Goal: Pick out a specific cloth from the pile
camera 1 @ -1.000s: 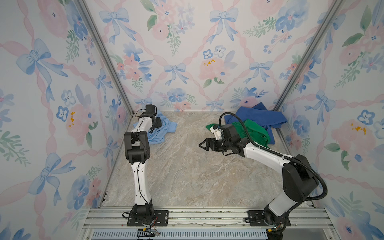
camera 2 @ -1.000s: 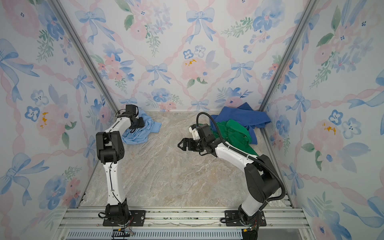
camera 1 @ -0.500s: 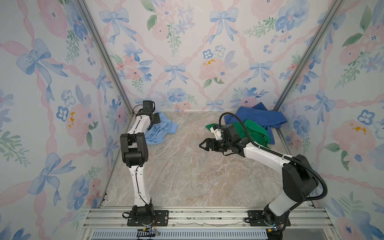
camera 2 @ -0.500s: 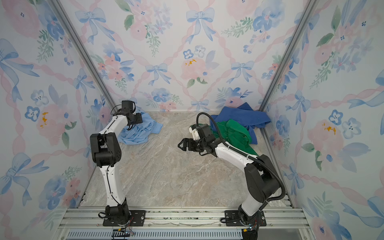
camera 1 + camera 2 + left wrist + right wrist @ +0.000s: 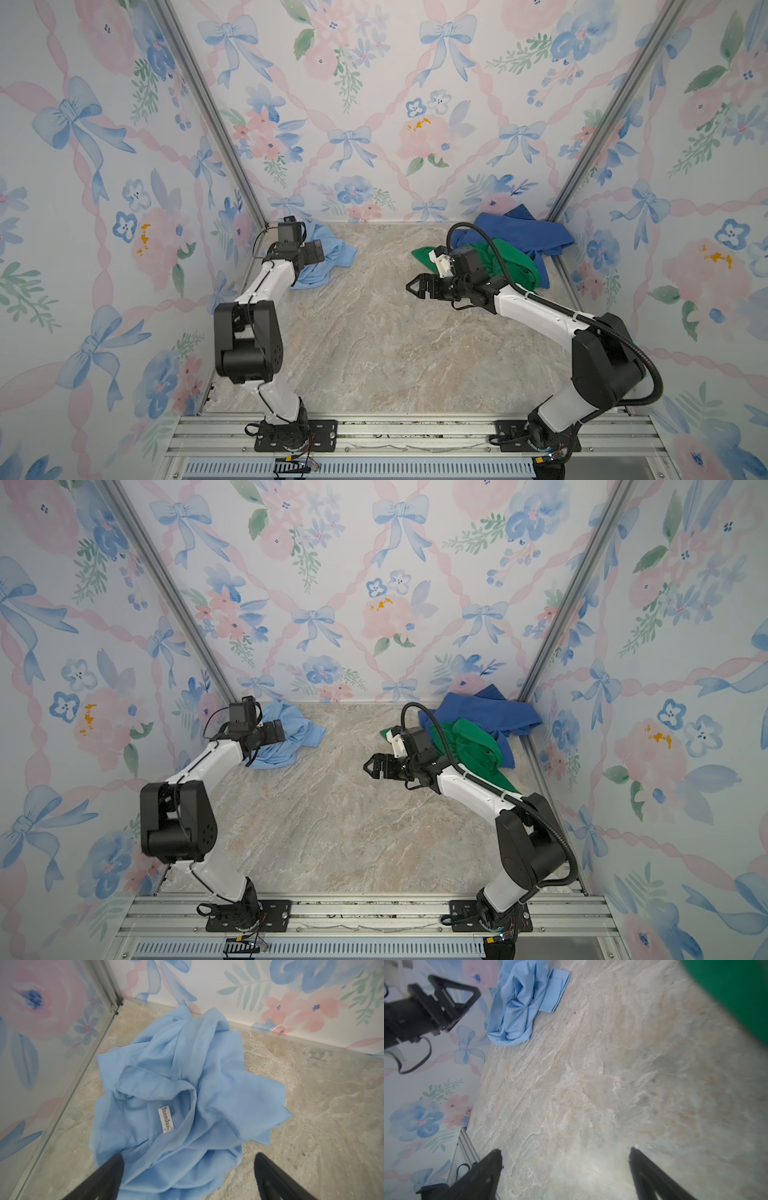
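The cloth (image 5: pixel 176 1095), a pale sky-blue shirt with its collar and a white label showing, lies crumpled on the marble table in the back left corner, seen in both top views (image 5: pixel 332 257) (image 5: pixel 297 735). My left gripper (image 5: pixel 188 1159) hangs open just above its near edge, with fabric below the gap and nothing gripped. The pile sits at the back right: a royal-blue cloth (image 5: pixel 523 232) with a bright green cloth (image 5: pixel 503 259) on its front. My right gripper (image 5: pixel 415 286) is open and empty over bare table, left of the pile.
Floral walls close in the table on three sides, with metal corner posts (image 5: pixel 216 120) at the back. The cloth lies close to the left wall and back wall. The right arm's black cable (image 5: pixel 494 249) arcs over the green cloth. A metal rail (image 5: pixel 395 432) runs along the front.
My left gripper has opened wide and let go of the pale blue cloth, which now rests loose on the table. The left arm's elbow has swung forward. The right arm has shifted slightly to the right.
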Robot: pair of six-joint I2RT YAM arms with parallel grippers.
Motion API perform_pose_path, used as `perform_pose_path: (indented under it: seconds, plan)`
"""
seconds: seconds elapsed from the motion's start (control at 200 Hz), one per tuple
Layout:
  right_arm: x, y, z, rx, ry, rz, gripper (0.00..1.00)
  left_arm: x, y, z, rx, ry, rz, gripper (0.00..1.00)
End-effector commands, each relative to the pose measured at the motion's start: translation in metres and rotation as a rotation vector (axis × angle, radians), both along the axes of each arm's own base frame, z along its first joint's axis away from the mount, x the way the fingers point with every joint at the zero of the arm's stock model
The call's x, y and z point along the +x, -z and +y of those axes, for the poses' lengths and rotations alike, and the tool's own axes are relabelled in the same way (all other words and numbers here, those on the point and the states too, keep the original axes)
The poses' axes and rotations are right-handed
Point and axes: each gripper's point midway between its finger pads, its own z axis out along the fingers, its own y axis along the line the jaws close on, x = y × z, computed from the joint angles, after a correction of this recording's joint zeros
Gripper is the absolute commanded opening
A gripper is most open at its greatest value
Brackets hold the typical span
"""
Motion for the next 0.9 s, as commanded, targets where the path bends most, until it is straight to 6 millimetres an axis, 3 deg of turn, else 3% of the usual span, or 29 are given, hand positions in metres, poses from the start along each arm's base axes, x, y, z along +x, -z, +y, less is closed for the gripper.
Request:
perform_pose_path:
  seconds: [0.0,0.05,0.125,0.19,0.32,0.37,0.44,0.505,0.575,0.62,0.695,0.725,0.81,0.89]
  plan:
    - [0.025,-0.017,-0.073,-0.147,0.198,-0.220,0.97,-0.044,-0.014,0.015,0.218,-0.123,-0.279,0.98]
    - [0.029,-0.014,-0.100,-0.234,0.255,-0.330,0.97,-0.065,-0.004,0.016,0.265,-0.152,-0.337,0.98]
    - [0.033,-0.011,-0.130,-0.351,0.329,-0.484,0.97,-0.078,0.016,0.013,0.306,-0.172,-0.327,0.98]
    - [0.034,-0.008,-0.147,-0.449,0.361,-0.564,0.97,-0.081,0.011,0.015,0.349,-0.237,-0.336,0.98]
    - [0.037,0.003,-0.171,-0.594,0.425,-0.591,0.97,-0.077,0.017,-0.005,0.258,-0.130,-0.361,0.98]
    - [0.037,0.002,-0.179,-0.601,0.447,-0.576,0.97,-0.082,0.027,-0.014,0.249,-0.069,-0.345,0.98]
    - [0.034,0.000,-0.190,-0.591,0.483,-0.586,0.97,-0.093,0.048,-0.008,0.203,-0.093,-0.321,0.98]
    - [0.030,-0.002,-0.206,-0.586,0.534,-0.584,0.97,-0.094,0.043,-0.008,0.215,-0.088,-0.354,0.98]
    - [0.027,0.000,-0.224,-0.615,0.564,-0.578,0.97,-0.092,0.040,-0.011,0.225,-0.044,-0.407,0.98]
    - [0.023,0.005,-0.238,-0.648,0.587,-0.573,0.97,-0.087,0.049,-0.007,0.210,-0.052,-0.404,0.98]
    - [0.019,0.013,-0.256,-0.674,0.620,-0.565,0.97,-0.075,0.066,-0.026,0.180,0.091,-0.356,0.98]
    - [0.017,0.018,-0.262,-0.670,0.630,-0.570,0.97,-0.076,0.064,-0.027,0.181,0.107,-0.381,0.98]
    - [0.013,0.031,-0.264,-0.566,0.626,-0.616,0.97,-0.087,0.060,-0.021,0.194,0.050,-0.406,0.98]
    - [0.012,0.043,-0.265,-0.535,0.627,-0.653,0.97,-0.083,0.060,-0.022,0.204,0.052,-0.405,0.98]
